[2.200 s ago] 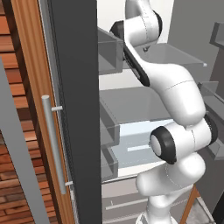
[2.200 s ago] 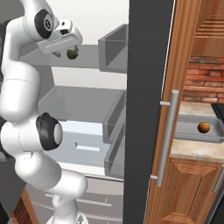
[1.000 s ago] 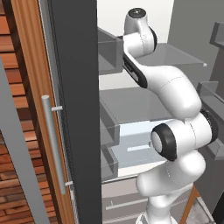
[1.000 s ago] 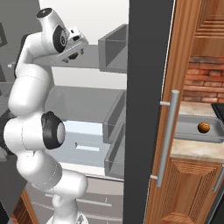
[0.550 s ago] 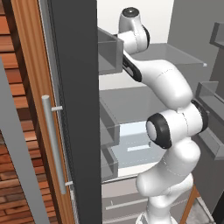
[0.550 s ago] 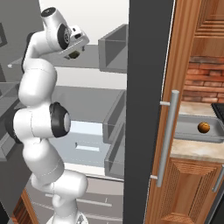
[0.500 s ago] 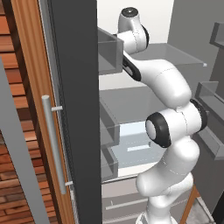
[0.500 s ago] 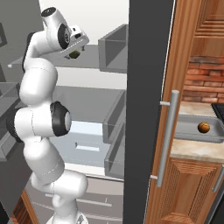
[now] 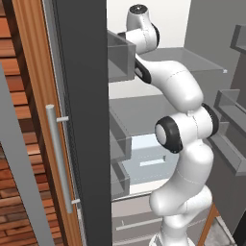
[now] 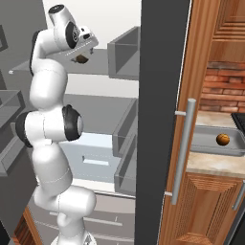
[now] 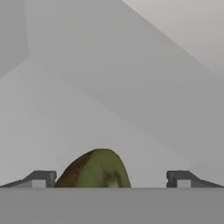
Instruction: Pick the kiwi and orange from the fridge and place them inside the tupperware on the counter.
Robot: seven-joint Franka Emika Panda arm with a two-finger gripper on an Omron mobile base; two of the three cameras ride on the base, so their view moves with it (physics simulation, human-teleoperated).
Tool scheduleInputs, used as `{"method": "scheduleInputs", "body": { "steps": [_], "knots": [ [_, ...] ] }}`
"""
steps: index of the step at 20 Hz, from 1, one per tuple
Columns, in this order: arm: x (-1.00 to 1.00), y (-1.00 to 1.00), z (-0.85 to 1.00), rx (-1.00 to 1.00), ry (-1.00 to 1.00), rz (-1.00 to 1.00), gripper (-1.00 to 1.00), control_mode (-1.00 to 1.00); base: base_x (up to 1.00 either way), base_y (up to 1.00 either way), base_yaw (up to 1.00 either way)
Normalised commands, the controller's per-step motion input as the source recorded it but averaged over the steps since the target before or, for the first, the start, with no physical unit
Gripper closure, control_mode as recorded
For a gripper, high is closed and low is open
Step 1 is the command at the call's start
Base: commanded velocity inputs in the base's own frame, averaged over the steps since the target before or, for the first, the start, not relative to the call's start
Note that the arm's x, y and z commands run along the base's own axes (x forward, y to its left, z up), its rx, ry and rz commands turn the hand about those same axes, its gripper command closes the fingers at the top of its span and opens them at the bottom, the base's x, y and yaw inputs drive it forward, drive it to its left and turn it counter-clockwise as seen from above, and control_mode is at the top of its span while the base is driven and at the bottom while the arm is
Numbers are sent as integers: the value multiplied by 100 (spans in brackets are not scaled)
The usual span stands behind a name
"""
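While open, gripper around kiwi

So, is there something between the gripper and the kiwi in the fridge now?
Nothing visible does. In the hand view the kiwi lies between the two fingertips, nearer one of them, with a gap to the other, so the gripper is open around it. From the right base view it sits right under the hand.

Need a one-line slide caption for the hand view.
Kiwi sits between the open gripper's fingertips, nearer the left one, against the fridge's pale grey interior.
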Motion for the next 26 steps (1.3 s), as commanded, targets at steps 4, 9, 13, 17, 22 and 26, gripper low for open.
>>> {"method": "scheduleInputs", "body": {
  "steps": [4, 9, 13, 17, 22, 26],
  "knots": [
    [-10, -3, -42, 0, 3, 0, -100, -100, 0, 0, 0],
    [-15, -5, -50, 0, 4, 0, 100, -100, 0, 0, 0],
    [-1, 0, -40, 0, 1, 0, 100, -100, 0, 0, 0],
    [0, 0, -34, 0, 0, 0, 100, -100, 0, 0, 0],
    [-14, 0, -29, 0, -5, 2, 100, -100, 0, 0, 0],
    [-33, 0, -25, 0, -43, 2, 100, -100, 0, 0, 0]
  ]
}}
